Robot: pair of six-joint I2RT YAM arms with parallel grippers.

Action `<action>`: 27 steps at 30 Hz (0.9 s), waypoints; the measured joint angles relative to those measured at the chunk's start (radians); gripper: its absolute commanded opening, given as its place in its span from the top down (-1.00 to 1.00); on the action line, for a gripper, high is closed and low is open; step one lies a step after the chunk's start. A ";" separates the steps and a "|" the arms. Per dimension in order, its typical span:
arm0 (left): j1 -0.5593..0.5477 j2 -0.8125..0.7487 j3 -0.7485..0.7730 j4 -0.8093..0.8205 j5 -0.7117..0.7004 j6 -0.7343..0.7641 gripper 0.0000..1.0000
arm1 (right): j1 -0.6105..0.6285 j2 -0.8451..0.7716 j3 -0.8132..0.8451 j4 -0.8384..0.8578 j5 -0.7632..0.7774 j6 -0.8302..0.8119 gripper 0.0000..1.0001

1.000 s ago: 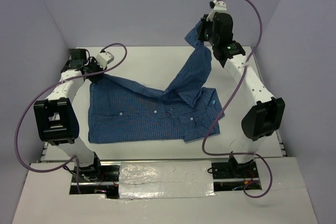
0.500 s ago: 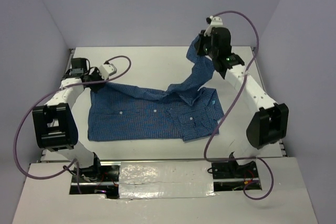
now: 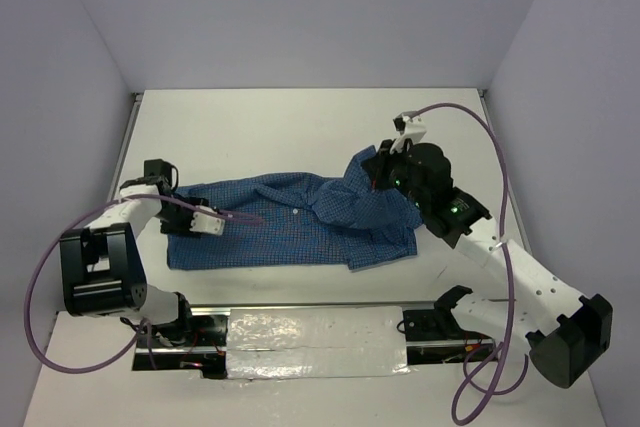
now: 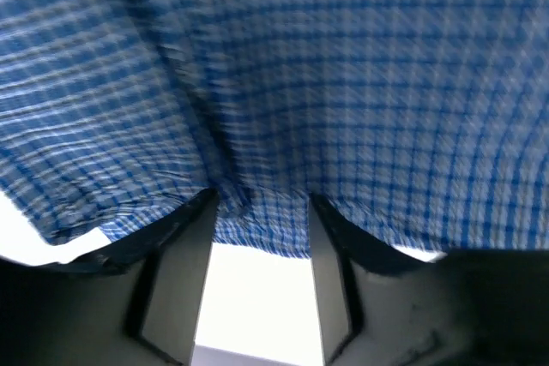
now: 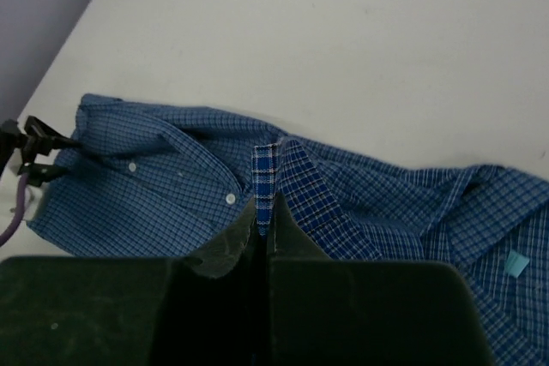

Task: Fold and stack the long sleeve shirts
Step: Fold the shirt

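White table [image 3: 300, 127], matte, boxed in by pale lavender walls [image 3: 300, 17] at 9, 12 and 3 o'clock. Crinkled silver tape [image 3: 315, 342] runs along the table edge at 6 o'clock, between the arm bases.

Counts: one shirt [image 3: 290, 237], two arms, two purple cables, one per arm.

The shirt is blue fine check and lies mostly flat mid-table, running from 9 to 3 o'clock. Its 3 o'clock end is bunched and folded over.

The left arm [image 3: 100, 257] reaches in from 8 o'clock. The left gripper [image 3: 222, 225] sits low on the shirt's 9 o'clock end. In the left wrist view its jaws stand apart, with checked cloth lying beneath the tips and bare white showing in the gap, so nothing looks clamped.

The right arm [image 3: 510, 267] comes from 4 o'clock. The right gripper [image 3: 375, 172] is at the shirt's 2 o'clock corner, jaws pressed together on a narrow strip of shirt edge.

Two small white buttons [image 5: 230, 199] are clear in the right wrist view, plus one light-blue tag [image 5: 513, 263] at 4 o'clock.
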 measured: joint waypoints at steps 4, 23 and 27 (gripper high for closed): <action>0.001 -0.008 0.028 -0.050 -0.045 0.078 -0.31 | 0.002 -0.001 -0.054 -0.051 0.009 0.044 1.00; 0.021 0.299 0.508 -0.211 0.183 -0.579 -0.44 | 0.003 0.018 -0.056 -0.096 0.022 0.065 1.00; 0.005 0.314 0.507 -0.175 0.202 -0.642 -0.43 | 0.003 0.018 -0.056 -0.106 0.025 0.065 1.00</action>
